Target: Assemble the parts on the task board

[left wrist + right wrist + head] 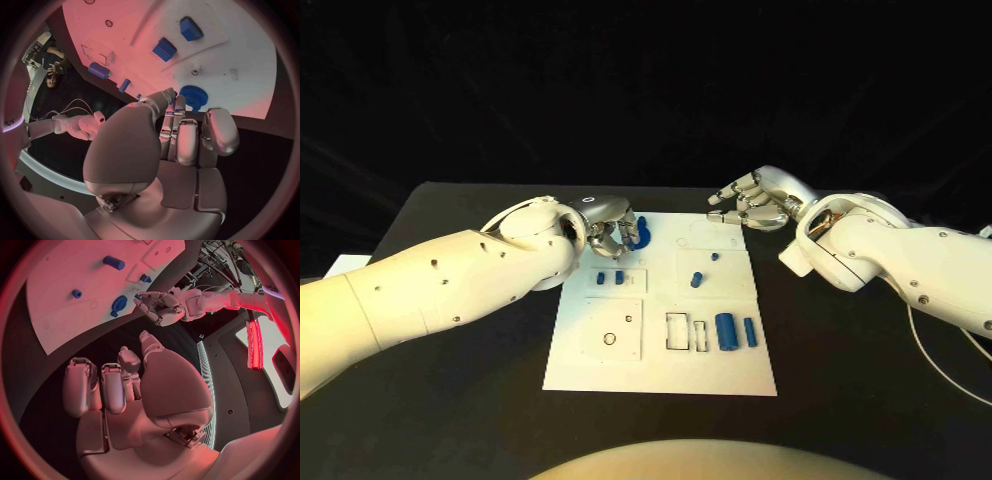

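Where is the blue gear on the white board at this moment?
In the head view the blue gear sits at the far left corner of the task board, right at the fingertips of the left hand.

The black table (459, 420) carries the white task board (661, 375) lying flat at its middle, and what seems to be a thin pale cable (942, 360) trails along its right side.

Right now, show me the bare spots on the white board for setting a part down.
The white task board is bare along its near edge, below the rectangular outlines. Crowded: the far left corner, where the left hand is at the blue gear-like part, and beside the blue cylinder.
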Controlling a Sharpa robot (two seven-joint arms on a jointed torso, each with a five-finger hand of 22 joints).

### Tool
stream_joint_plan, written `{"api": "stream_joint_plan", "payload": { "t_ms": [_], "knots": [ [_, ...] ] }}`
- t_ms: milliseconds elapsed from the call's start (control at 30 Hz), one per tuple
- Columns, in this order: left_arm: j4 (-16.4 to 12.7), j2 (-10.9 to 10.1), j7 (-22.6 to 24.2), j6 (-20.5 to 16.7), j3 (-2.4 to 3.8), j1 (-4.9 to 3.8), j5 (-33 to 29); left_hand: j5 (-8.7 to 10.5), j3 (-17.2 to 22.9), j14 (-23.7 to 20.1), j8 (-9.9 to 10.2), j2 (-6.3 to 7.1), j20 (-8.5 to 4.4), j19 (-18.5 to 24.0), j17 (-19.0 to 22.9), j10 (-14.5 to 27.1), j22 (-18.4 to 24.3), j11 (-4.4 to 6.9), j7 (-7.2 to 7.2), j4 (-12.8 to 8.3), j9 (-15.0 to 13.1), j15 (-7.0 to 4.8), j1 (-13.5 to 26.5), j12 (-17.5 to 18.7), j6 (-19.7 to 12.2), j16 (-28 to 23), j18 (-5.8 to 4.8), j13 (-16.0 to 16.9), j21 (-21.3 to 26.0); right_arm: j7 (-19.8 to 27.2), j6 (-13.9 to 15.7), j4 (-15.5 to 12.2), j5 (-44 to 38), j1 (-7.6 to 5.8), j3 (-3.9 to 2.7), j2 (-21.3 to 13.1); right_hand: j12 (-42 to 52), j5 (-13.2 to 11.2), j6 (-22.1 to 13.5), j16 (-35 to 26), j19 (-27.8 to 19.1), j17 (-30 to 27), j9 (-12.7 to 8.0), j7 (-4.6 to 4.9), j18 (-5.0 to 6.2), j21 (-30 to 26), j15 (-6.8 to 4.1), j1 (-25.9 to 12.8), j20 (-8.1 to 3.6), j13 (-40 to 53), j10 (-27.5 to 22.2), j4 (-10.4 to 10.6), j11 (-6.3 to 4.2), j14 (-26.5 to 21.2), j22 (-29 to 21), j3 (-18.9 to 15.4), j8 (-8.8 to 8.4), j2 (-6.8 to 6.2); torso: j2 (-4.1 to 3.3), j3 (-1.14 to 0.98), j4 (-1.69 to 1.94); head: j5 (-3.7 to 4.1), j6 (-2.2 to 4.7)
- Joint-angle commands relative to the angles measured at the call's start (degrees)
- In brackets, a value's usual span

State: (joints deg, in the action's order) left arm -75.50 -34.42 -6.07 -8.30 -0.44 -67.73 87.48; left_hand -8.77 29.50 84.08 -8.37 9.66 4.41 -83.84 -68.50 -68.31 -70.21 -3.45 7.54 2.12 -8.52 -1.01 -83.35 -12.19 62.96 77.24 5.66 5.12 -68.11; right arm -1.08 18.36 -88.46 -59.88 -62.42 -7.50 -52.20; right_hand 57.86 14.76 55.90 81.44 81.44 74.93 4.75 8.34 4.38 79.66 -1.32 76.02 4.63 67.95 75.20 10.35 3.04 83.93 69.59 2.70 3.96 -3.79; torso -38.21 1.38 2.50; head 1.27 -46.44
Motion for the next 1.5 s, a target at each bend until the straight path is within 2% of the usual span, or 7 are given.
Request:
{"api": "stream_joint_plan", "payload": {
  "t_ms": [33,200,367,1500],
  "knots": [
    [-1.17,-1.28,-1.48,-0.75,0.18,-0.29,-3.14,-0.03,0.43,2.05,-0.06,-0.13,-0.17,-0.50,0.08,-0.52,-0.11,-0.08,0.12,-0.03,-0.04,-0.35,0.56,0.24,0.41,0.17,-0.71,-0.07,-0.21,0.19,-0.56,0.09,-0.16,0.11,0.00,0.04,0.21,0.32,0.31,-0.23,-0.28,2.23,-0.09,-0.14,-0.27,-0.21,-0.02,0.31,-0.02,0.09,-0.36,-0.01,0.05,3.29,-0.04,-0.29,0.13,0.44,0.09,-0.09,0.25,-0.10,-0.16],
    [-1.47,-2.91,-1.83,0.77,0.28,-0.46,-3.94,-0.02,0.47,2.04,-0.01,-0.03,-0.16,-0.52,0.12,-0.64,-0.24,-0.08,0.12,-0.10,-0.01,-0.34,0.75,0.38,0.49,0.18,-0.74,-0.08,-0.35,0.18,-0.55,0.12,-0.15,0.20,0.00,0.01,0.26,0.32,0.36,-0.25,-0.25,2.21,-0.08,-0.15,-0.28,-0.19,-0.03,0.39,-0.03,0.11,-0.35,-0.02,0.05,3.29,0.01,-0.31,0.15,0.49,0.09,-0.06,0.57,0.02,-0.39],
    [-1.10,-3.22,-2.01,2.04,0.25,-0.47,-4.18,0.00,0.47,2.03,0.02,0.02,-0.15,-0.51,0.21,-0.69,-0.24,-0.07,0.10,-0.13,0.01,-0.34,0.83,0.45,0.51,0.14,-0.73,-0.08,-0.33,0.19,-0.57,0.14,-0.15,0.24,0.00,0.08,0.26,0.32,0.36,-0.25,-0.25,2.21,-0.08,-0.15,-0.28,-0.19,-0.03,0.39,-0.03,0.11,-0.35,-0.02,0.05,3.29,0.01,-0.31,0.15,0.49,0.09,-0.01,0.53,-0.07,-0.42],
    [1.91,-0.55,-3.24,6.64,-0.28,0.15,-2.52,0.02,0.48,2.01,0.10,0.11,-0.14,-0.47,0.26,-0.88,-0.28,-0.05,0.08,-0.21,0.06,-0.35,1.06,0.62,0.58,0.15,-0.73,-0.05,-0.33,0.30,-0.67,0.09,-0.15,0.32,0.00,0.29,0.26,0.32,0.36,-0.25,-0.25,2.21,-0.08,-0.15,-0.28,-0.19,-0.03,0.39,-0.03,0.11,-0.35,-0.02,0.05,3.29,0.01,-0.31,0.15,0.49,0.07,-0.04,0.49,-0.19,-0.76]
  ]
}}
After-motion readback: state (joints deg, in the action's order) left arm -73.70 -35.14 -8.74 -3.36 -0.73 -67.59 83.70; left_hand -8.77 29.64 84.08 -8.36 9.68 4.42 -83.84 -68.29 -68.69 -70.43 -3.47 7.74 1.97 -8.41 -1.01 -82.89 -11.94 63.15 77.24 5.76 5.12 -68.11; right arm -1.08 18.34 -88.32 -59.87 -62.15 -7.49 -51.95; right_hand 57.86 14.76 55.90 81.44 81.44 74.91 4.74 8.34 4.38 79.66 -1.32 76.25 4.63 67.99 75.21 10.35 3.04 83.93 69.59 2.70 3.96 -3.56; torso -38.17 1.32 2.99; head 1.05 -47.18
